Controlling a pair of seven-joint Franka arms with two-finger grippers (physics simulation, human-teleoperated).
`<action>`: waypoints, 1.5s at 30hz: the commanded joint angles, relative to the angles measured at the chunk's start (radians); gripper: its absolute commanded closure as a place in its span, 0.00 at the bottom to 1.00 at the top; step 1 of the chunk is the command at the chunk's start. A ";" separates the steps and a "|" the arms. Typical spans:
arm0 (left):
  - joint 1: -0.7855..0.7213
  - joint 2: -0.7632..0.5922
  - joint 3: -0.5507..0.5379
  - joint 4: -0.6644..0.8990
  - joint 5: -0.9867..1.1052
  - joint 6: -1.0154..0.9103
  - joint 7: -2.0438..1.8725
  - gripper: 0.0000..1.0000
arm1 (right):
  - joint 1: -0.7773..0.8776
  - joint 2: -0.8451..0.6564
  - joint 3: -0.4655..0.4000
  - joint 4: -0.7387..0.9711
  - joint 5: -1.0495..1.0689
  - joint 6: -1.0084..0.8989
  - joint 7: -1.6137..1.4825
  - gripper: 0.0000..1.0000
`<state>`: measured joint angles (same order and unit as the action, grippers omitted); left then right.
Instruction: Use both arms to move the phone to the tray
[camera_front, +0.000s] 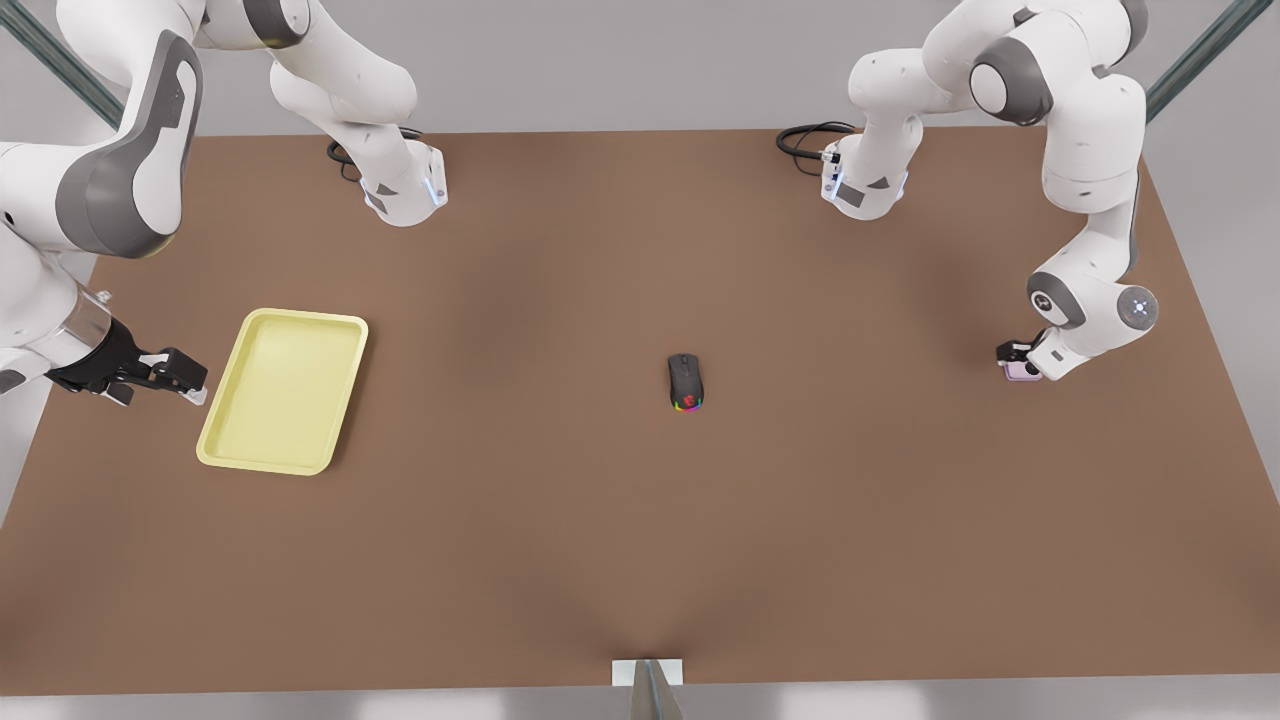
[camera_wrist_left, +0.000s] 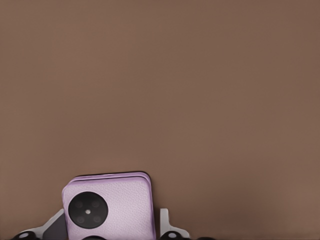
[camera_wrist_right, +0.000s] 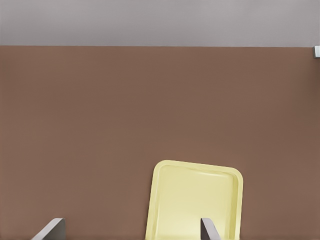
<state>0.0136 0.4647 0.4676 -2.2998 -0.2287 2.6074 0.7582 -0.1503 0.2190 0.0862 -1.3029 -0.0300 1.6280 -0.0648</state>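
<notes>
The phone (camera_wrist_left: 107, 210) was a small, nearly square slab in pale pink-lilac with rounded corners and a faintly textured face. One black circular lens sat near a corner of that face, and the rim of a second black circle showed at the frame's limit. A thin seam ran along its visible edge, as of two stacked halves. In the front view the phone (camera_front: 1022, 371) lay flat on the brown table (camera_front: 640, 520), close to the edge at the front view's right and about midway along that edge.

The left gripper (camera_front: 1020, 358) was down at the phone. In the left wrist view its pale fingers (camera_wrist_left: 166, 225) stood on either side of the slab, set narrowly about it; whether the pads pressed the phone's sides could not be told.

The right gripper (camera_front: 185, 385) hung low near the table edge at the front view's left, just beside the tray (camera_front: 285, 390) without touching it. Its fingers (camera_wrist_right: 50, 229) stood wide apart with nothing between them, and that arm waited.

The tray was pale yellow, rectangular, shallow, with rounded corners and a raised rim. It lay flat near the left edge in the front view, slightly skewed to the table edges and well apart from the phone.

A black computer mouse (camera_front: 685, 382) with rainbow lights at one end rested near the table's centre, between tray and phone.
</notes>
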 joint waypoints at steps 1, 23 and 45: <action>0.000 0.002 0.000 0.000 0.000 0.003 0.058 0.12 | 0.000 -0.001 0.000 0.001 0.001 0.000 -0.001 0.00; -0.518 -0.023 -0.072 0.431 -0.001 -0.664 -0.724 0.23 | 0.000 -0.001 0.001 0.001 0.001 0.000 -0.001 0.00; -0.824 0.678 -0.506 1.424 0.031 -0.343 -1.626 0.23 | 0.000 -0.001 0.000 0.001 0.001 0.000 -0.003 0.00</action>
<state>-0.8058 1.1420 -0.0365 -0.8768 -0.2184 2.1831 -0.3767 -0.1503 0.2190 0.0858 -1.3029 -0.0298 1.6280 -0.0655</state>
